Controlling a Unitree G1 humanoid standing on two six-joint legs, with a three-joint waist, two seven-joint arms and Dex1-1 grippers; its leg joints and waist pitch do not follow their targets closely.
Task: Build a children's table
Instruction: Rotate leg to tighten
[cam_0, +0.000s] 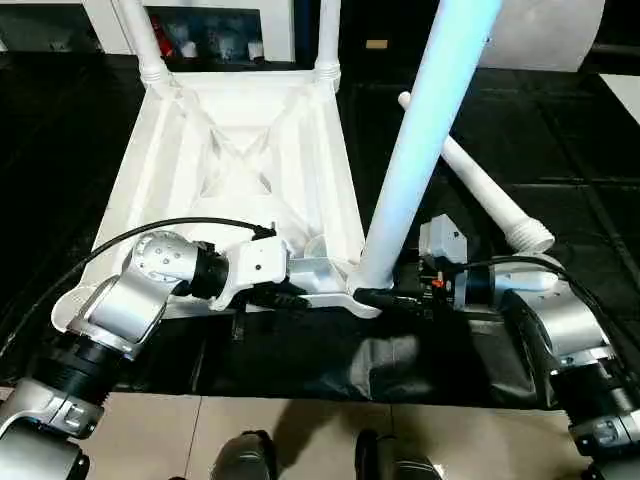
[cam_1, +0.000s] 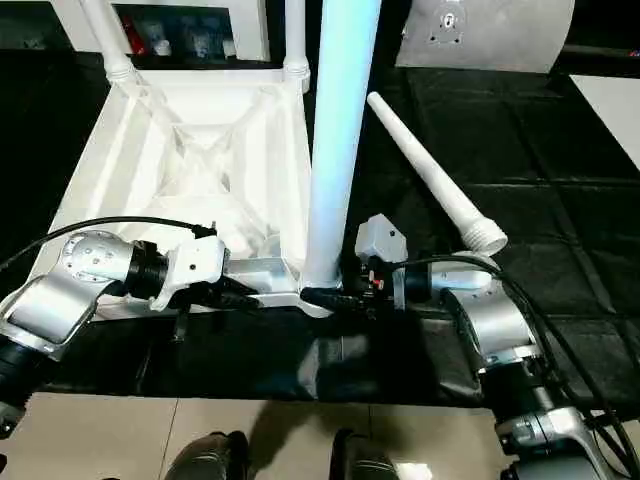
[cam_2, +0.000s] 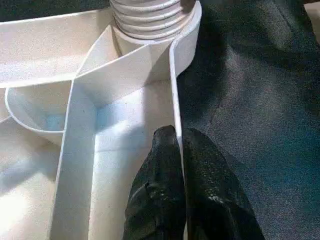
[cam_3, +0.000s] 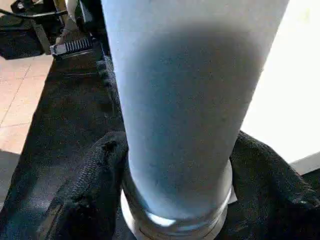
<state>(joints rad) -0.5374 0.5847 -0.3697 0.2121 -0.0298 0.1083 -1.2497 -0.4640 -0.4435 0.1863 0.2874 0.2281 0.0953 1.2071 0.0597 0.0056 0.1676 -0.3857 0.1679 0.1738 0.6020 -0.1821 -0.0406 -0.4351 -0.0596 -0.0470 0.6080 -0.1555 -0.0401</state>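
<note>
Pinching table top's near rim (cam_2: 176, 75) with left gripper (cam_2: 181, 150) closed, bracketing upright leg's base (cam_3: 180, 150) between right gripper's (cam_3: 175, 200) spread fingers (cam_3: 95, 175), loose leg (cam_1: 430, 175) lying beside.

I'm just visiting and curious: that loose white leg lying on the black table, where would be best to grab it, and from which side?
Probably around the middle of the loose leg, coming from above. It lies flat on the black table with open cloth on both sides, so two fingers could straddle the round tube. The ribbed end is likely best left free, since it probably goes into the tabletop.
</note>
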